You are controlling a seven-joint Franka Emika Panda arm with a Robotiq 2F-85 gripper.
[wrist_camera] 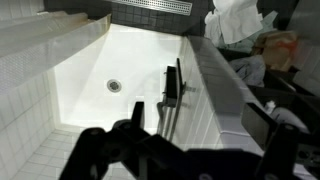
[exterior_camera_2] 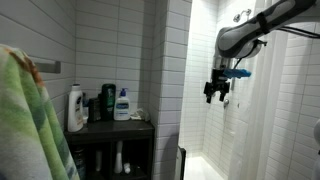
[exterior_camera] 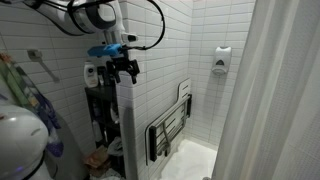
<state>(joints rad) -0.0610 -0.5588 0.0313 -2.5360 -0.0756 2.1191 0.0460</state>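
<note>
1. Black two-fingered gripper [wrist_camera: 175,150] fills the bottom of the wrist view, dark and blurred; its jaws are spread as wide as they go, with nothing between them; it's empty.
2. Look at an exterior view now; the gripper [exterior_camera: 125,70] hangs pointing down just beside the end of the white tiled partition wall [exterior_camera: 128,125]; close to it, but apart, no contact.
3. Nearest thing below is the white slatted folding shower seat [exterior_camera: 168,130]; it's tipped up flat against the tiles inside the shower, and the wrist view shows that seat [wrist_camera: 172,85] edge-on; folded, I'd say, to keep the bathing space free.
4. Under all that lies the white shower tray [wrist_camera: 70,65], its round metal drain [wrist_camera: 114,86] showing on the floor.
5. Outside the partition stands the dark shelf unit [exterior_camera_2: 110,126]; a tall white bottle [exterior_camera_2: 75,108] and a white pump bottle with a blue label [exterior_camera_2: 122,104] stand upright on top, probably kept there within reach of the shower.
6. Off to the side, the white shower curtain [exterior_camera: 280,90] hangs in front of part of the shower opening; a green-and-yellow striped towel [exterior_camera_2: 25,120] drapes close to the lens.
</note>
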